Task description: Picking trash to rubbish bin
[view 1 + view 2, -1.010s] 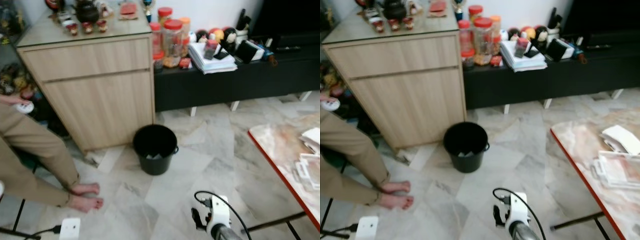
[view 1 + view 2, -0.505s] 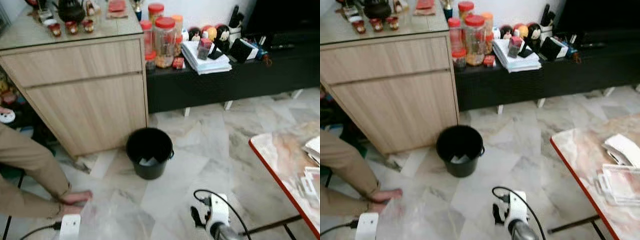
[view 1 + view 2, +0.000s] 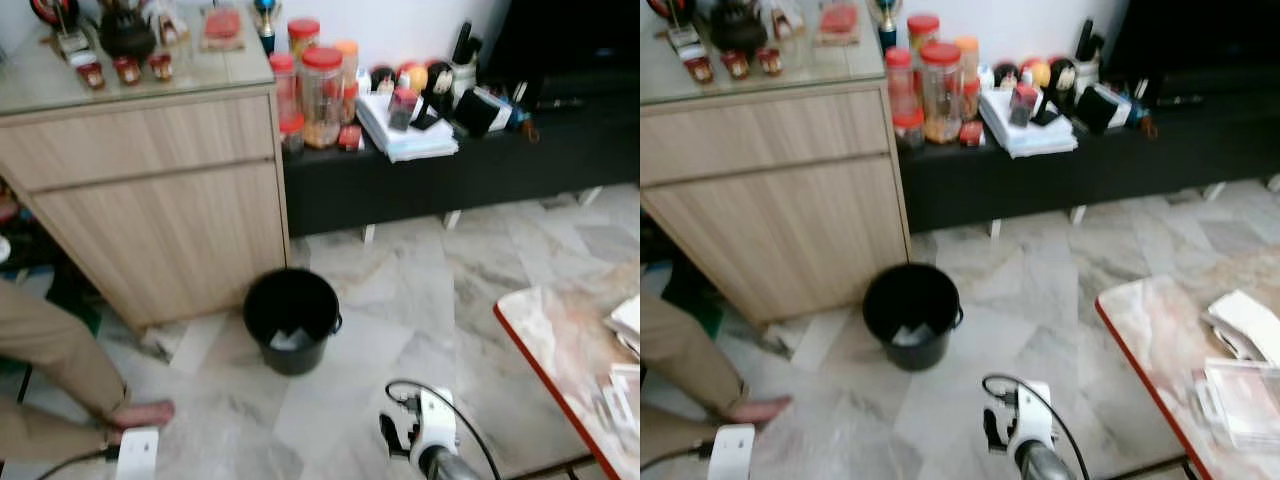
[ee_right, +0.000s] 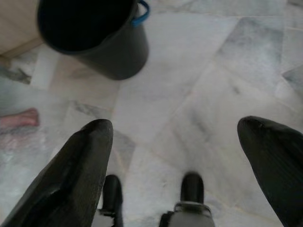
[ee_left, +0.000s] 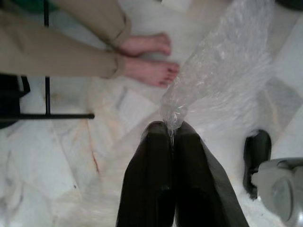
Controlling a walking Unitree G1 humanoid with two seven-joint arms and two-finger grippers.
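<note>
Head and wrist views, robot on a pale marble-tile floor (image 3: 420, 300). The round black plastic rubbish bin (image 3: 292, 320) stands on the floor at about 11 o'clock from the robot, just in front of a light wooden cabinet (image 3: 160, 200); a scrap of white paper lies inside it. The left gripper (image 5: 171, 135) is clenched on the crumpled neck of a clear, crinkled plastic bag (image 5: 222, 71) — the trash — which spreads away from the black fingers (image 5: 149, 161) above the floor. Beyond the bag, a seated person's bare feet (image 5: 147, 59) and tan trouser legs (image 5: 57, 42) rest on the tiles, at roughly 9 o'clock in the head view. The right gripper (image 4: 175, 137) is released, its two fingers spread wide and holding nothing, with the bin ahead of it. A low black TV bench (image 3: 450, 165) carrying red-lidded jars (image 3: 322, 85) runs along the wall at 12 to 1 o'clock. A red-edged marble tabletop (image 3: 580, 350) with papers sits at 3 o'clock.
</note>
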